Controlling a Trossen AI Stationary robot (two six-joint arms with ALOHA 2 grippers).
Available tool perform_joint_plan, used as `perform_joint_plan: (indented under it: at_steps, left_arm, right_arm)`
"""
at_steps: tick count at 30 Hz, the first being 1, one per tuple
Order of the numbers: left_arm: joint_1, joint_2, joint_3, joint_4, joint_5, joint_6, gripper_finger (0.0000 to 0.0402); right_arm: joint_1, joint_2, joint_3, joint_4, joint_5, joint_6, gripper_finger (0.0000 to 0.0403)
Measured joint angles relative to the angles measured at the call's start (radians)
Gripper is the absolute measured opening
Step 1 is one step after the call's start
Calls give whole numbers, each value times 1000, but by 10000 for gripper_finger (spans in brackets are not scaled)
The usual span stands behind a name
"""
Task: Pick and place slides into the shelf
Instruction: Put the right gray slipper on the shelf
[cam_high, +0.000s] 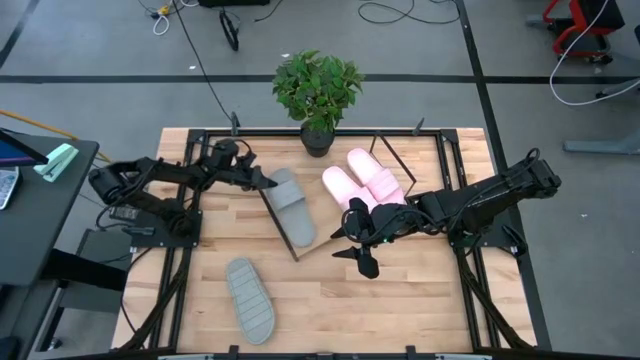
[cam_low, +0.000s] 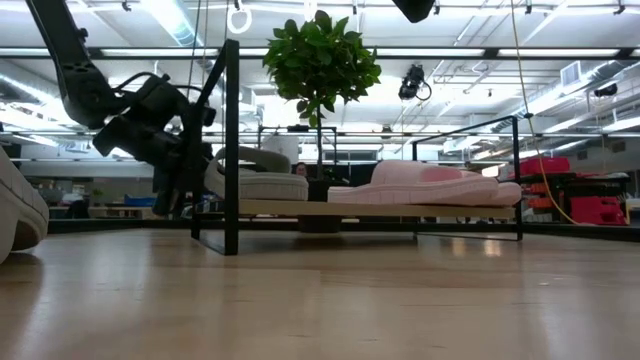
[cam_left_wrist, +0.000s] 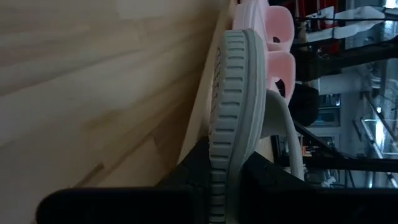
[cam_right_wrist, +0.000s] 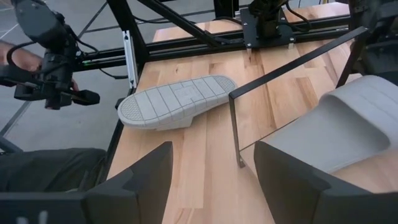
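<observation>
The shelf (cam_high: 325, 215) stands slanted at mid-table, its board (cam_low: 380, 209) on a black wire frame. A pink pair of slides (cam_high: 362, 180) lies on its right part. One grey slide (cam_high: 292, 208) lies on its left part, and my left gripper (cam_high: 262, 180) is shut on its far end. A second grey slide (cam_high: 250, 300) lies sole up on the table near the front edge. My right gripper (cam_high: 362, 252) hangs open above the table in front of the shelf, holding nothing. My left gripper pinches the grey slide's sole at its far end (cam_left_wrist: 227, 177), one finger on the tread side and one on the footbed side. The fingers (cam_left_wrist: 196, 171) come slanting down from the table's far left. The slide rests on the shelf board, strap up (cam_low: 255, 160).
A potted plant (cam_high: 318, 90) stands at the far edge behind the shelf. Black frame rails (cam_high: 180, 250) run along the table's left and right sides. Bare wood lies around the sole-up slide (cam_right_wrist: 177, 102). A person's hand on a dark device (cam_right_wrist: 50, 62) shows beyond the table's edge.
</observation>
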Motion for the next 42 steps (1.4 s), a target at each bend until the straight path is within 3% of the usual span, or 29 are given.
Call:
perform_joint_plan:
  at_steps: [42]
  left_arm:
    - [-21, 9, 2, -50, -30, 33, 46]
  right_arm:
    - [0, 0, 0, -8, 1, -8, 229]
